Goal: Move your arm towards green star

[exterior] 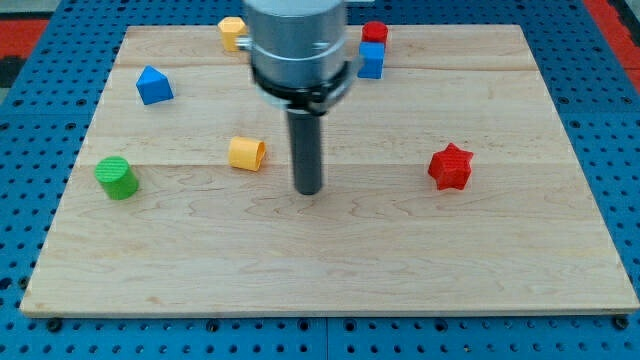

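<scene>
My tip (308,190) rests on the wooden board (330,270) near its middle. No green star shows in the camera view. The only green block is a green cylinder (117,178) near the board's left edge, far to the left of my tip. A yellow block (246,154) lies just left of and slightly above my tip. A red star (450,167) lies to the right of my tip. The arm's wide body (297,45) hides part of the board's top middle.
A blue triangular block (154,86) sits at the upper left. A second yellow block (232,32) is at the top edge, left of the arm. A red block (375,32) and a blue cube (371,61) stand at the top, right of the arm.
</scene>
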Controlling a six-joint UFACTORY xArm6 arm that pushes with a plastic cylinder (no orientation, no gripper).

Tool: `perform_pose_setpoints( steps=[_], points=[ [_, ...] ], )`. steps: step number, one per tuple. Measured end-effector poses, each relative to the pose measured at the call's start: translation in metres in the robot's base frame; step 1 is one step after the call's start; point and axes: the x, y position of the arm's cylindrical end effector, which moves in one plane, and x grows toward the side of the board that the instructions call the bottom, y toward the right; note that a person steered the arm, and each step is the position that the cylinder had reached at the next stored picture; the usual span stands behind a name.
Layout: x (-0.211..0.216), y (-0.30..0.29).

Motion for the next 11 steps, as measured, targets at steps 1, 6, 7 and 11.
perform_pose_setpoints(
  steps=[1,6,7,11],
  points=[
    [-0.019,-0.017],
    [-0.063,-0.024],
    [-0.063,-0.024],
    [-0.099,0.025]
  ],
)
